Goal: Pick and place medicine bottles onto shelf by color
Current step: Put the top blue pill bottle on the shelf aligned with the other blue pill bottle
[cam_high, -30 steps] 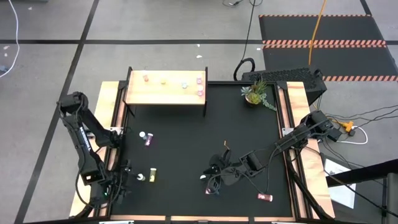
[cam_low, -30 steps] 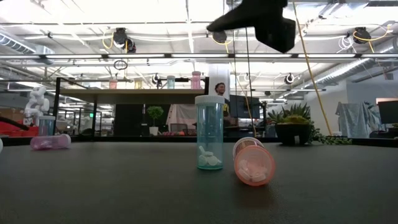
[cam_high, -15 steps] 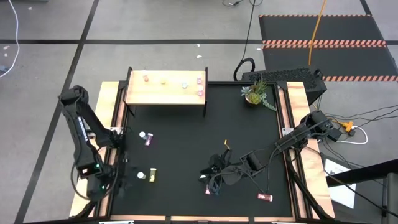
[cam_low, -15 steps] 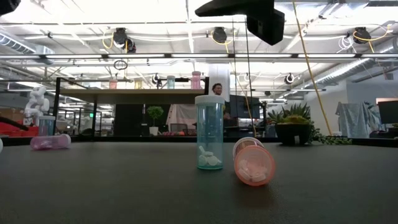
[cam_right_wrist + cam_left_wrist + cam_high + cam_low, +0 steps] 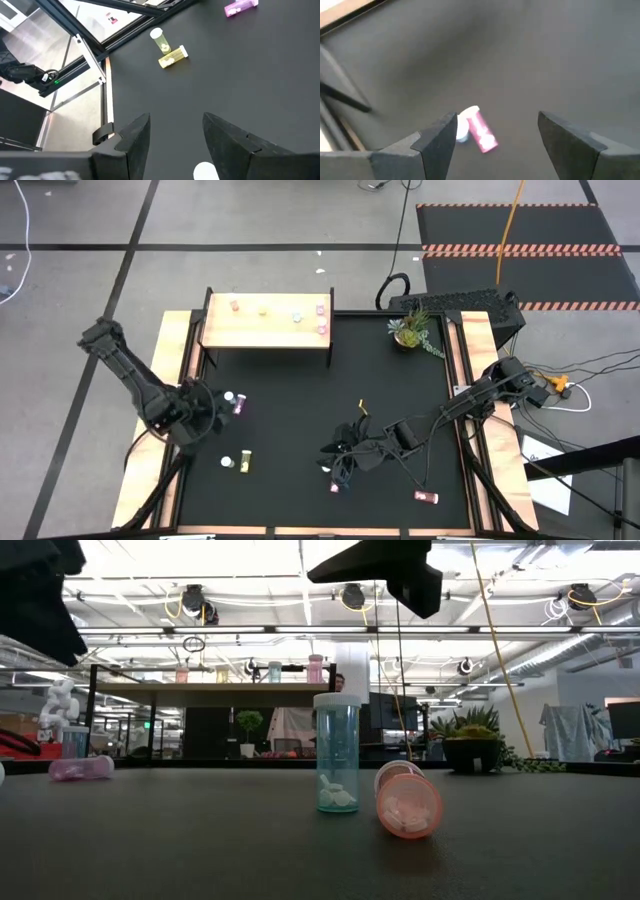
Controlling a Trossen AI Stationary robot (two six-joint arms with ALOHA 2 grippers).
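Note:
My left gripper [image 5: 203, 416] [image 5: 497, 136] is open above the table's left side. Below and just beyond it, a pink bottle [image 5: 483, 131] [image 5: 238, 406] lies on its side next to a white-capped one [image 5: 463, 131]. My right gripper [image 5: 340, 454] [image 5: 172, 137] is open and empty over the near middle, with a white cap [image 5: 204, 171] under it. A yellow bottle [image 5: 172, 56] [image 5: 243, 463] lies near an upright one [image 5: 159, 39]. An upright teal bottle [image 5: 337, 753] and a lying pink one [image 5: 408, 805] show in the low view. The shelf [image 5: 266, 325] at the far left carries several bottles.
A potted plant [image 5: 410, 330] stands at the far right. Another pink bottle [image 5: 427, 497] lies near the front right. Cables trail from the right arm [image 5: 420, 465]. Wooden rails [image 5: 180, 360] run along the table's left and right sides.
My left gripper has swung from the table's near left corner toward the far edge and the right, ending over the pink bottle on the left side. My right gripper has drifted a little toward the table's left. No bottle has moved.

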